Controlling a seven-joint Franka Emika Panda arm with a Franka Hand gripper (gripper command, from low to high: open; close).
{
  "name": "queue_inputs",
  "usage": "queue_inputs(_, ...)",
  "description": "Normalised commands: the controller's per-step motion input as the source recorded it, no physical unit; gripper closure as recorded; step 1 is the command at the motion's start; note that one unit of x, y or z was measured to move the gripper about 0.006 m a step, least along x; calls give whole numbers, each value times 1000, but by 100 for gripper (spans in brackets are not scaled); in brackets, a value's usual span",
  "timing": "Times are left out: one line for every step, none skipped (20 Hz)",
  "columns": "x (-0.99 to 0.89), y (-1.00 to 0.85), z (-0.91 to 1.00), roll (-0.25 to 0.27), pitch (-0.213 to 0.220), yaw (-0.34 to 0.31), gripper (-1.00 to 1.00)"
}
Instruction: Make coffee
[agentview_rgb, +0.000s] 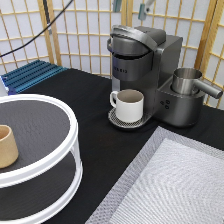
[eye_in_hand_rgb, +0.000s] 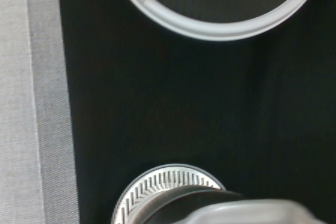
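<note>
Blue rack: upper left of the frame, at the back edge of the black worktop.
Round white stand: lower left, two tiers; its rim also shows in the wrist view.
Tan cup: upright on the stand's top tier, at the left edge of the frame.
Coffee machine: centre, lid down.
White mug: upright on the drip tray under the spout, handle towards the frame's left.
Claw: top edge, above the machine; two grey tips apart, nothing between them, touching nothing.
Coffee pod: not visible in either view. It may sit under the lid, but that cannot be told.
Pod's long axis and heading: cannot tell, as it is hidden.
Metal jug: right of the machine, handle to the right.
Grey mat: lower right.
Risk: if no pod is seated, the brew gives plain water. A mug off-centre under the spout would cause spills.
</note>
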Motion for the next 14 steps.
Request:
queue_inputs(-80, -337, -117, 0, -27, -3, -100)
queue_inputs(-74, -266, -186, 0, -49, 0, -100)
queue_inputs(0, -197, -371, -2, -65, 0, -100)
queue_inputs(0, -14, -471, -26, -85, -8, -100)
queue_inputs(0, 0, -540, -24, -80, 0, -100)
queue_inputs(0, 0, -680, -42, -90, 0, -100)
queue_inputs(9, 37, -794, -30, -74, 0, -100)
queue_inputs(0, 0, -969, -20, -69, 0, -100)
queue_inputs(-23, 14, -1000, -26, -72, 1, -100)
queue_inputs(0, 111, -874, -32, -75, 9, -100)
queue_inputs(111, 131, -734, -32, -75, 18, -100)
queue_inputs(120, 0, -946, -10, -66, 33, -100)
queue_inputs(151, -26, -1000, -11, -52, 43, -100)
queue_inputs(131, -209, -1000, -44, -19, 22, -100)
